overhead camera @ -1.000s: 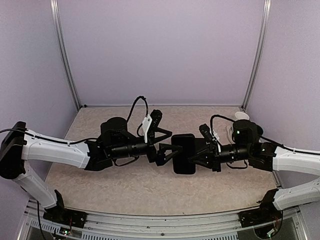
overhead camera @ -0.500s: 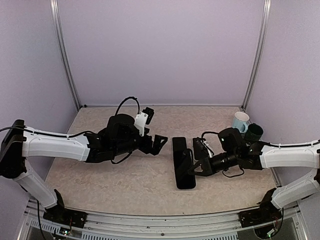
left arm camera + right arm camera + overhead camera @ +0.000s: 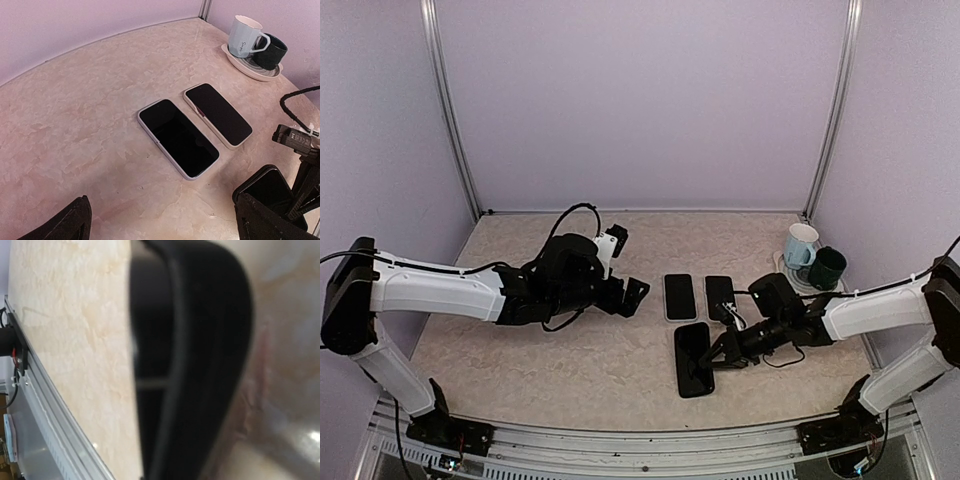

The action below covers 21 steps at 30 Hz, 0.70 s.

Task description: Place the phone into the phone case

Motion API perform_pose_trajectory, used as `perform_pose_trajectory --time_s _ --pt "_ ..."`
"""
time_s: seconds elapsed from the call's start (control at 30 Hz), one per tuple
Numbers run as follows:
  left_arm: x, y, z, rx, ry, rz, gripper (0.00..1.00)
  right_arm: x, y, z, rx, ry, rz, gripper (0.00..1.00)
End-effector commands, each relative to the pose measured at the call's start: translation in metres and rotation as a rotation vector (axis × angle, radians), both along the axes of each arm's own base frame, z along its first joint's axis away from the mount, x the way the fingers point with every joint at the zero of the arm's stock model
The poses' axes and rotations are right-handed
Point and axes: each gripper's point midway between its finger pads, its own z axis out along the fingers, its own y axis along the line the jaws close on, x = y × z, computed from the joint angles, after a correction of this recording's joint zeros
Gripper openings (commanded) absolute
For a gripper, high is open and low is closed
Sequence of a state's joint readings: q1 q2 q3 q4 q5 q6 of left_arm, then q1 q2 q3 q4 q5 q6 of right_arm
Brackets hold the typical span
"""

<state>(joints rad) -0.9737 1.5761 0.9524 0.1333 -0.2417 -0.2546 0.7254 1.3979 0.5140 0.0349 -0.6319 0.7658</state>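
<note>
A black phone case (image 3: 693, 358) with a glossy dark face inside its rim is held tilted just above the table's front; I cannot tell whether that face is a phone's screen. My right gripper (image 3: 725, 349) is shut on its right edge, and in the right wrist view the case (image 3: 200, 340) fills the middle of the picture and hides the fingers. Two phones with light rims lie side by side behind it, one (image 3: 680, 296) left of the other (image 3: 720, 296). My left gripper (image 3: 632, 297) hangs open and holds nothing, left of them. The left wrist view shows both phones (image 3: 178, 137) (image 3: 217, 114) and the case's corner (image 3: 265, 186).
At the back right a white mug (image 3: 801, 243) and a dark mug (image 3: 827, 266) stand on a saucer (image 3: 782, 268). The right arm's cable (image 3: 295, 95) loops above the table near the case. Purple walls close in three sides.
The right gripper has carried the black case from mid-air down to just above the table's front. The left gripper has drawn back to the left.
</note>
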Motion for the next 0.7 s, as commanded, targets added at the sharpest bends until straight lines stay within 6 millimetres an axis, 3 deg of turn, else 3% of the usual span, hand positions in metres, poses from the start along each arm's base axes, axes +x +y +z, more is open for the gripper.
perform_pose_trajectory --time_s 0.0,0.13,0.4,0.67 --pt "0.005 0.008 0.003 0.004 -0.007 0.036 0.99 0.012 -0.013 -0.016 -0.122 -0.02 -0.036 0.04" --pt "0.006 0.008 0.0 0.012 -0.005 0.039 0.99 0.019 -0.024 -0.021 -0.217 -0.048 -0.059 0.27" --pt "0.008 0.008 -0.003 0.036 0.003 0.044 0.99 0.028 -0.037 -0.018 -0.318 -0.097 -0.065 0.33" --pt "0.01 0.011 -0.006 0.053 0.003 0.062 0.99 0.053 -0.041 0.008 -0.387 -0.232 -0.079 0.34"
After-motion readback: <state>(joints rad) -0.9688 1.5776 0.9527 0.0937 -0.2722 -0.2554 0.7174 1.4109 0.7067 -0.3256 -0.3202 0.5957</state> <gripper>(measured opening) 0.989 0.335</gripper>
